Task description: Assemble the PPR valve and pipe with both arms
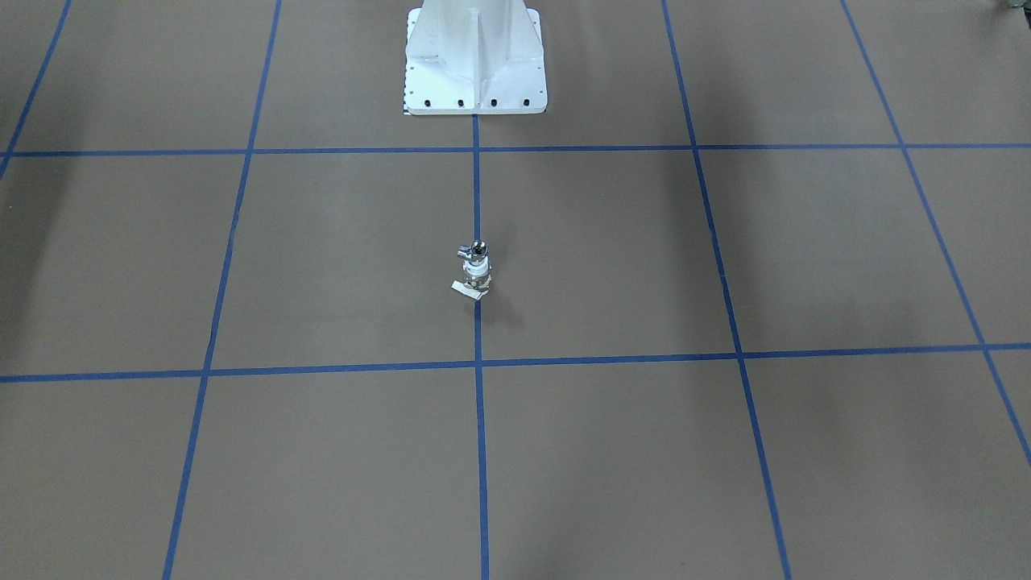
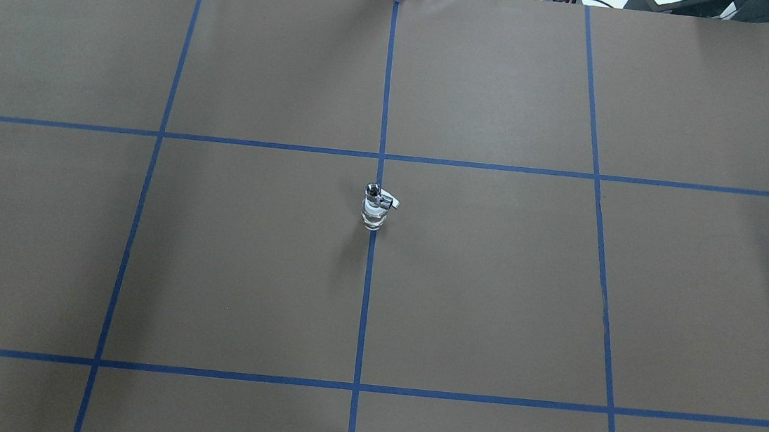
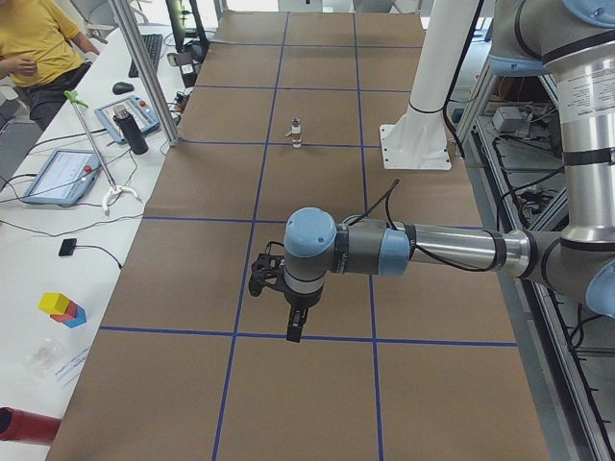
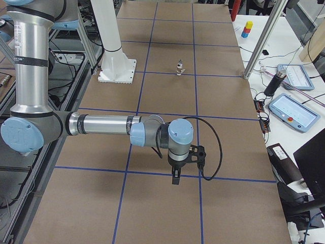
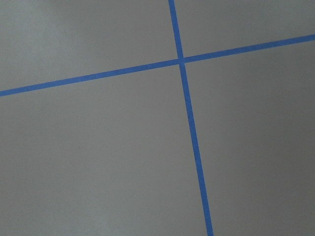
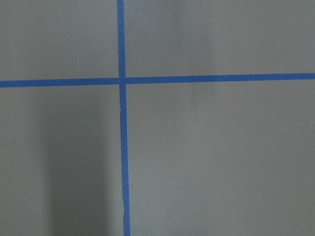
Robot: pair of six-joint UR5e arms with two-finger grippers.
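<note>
The white PPR valve [image 1: 478, 275] stands upright at the table's centre on the blue centre line, with the silver pipe [image 1: 478, 250] sitting on top of it. The pair also shows in the overhead view [image 2: 374, 208] and, small, in both side views [image 3: 296, 132] [image 4: 179, 66]. My left gripper [image 3: 293, 332] points down above the table near the left end, far from the pair. My right gripper [image 4: 175, 179] points down near the right end, also far away. Each shows only in a side view, so I cannot tell whether it is open or shut. Both wrist views show only brown paper and blue tape.
The white bolted pedestal [image 1: 475, 64] stands at the robot's side of the table. Blue tape lines [image 2: 385, 103] grid the brown paper. A seated person in yellow [image 3: 34, 38], tablets [image 4: 292, 109] and coloured blocks [image 3: 62, 308] are on the side benches.
</note>
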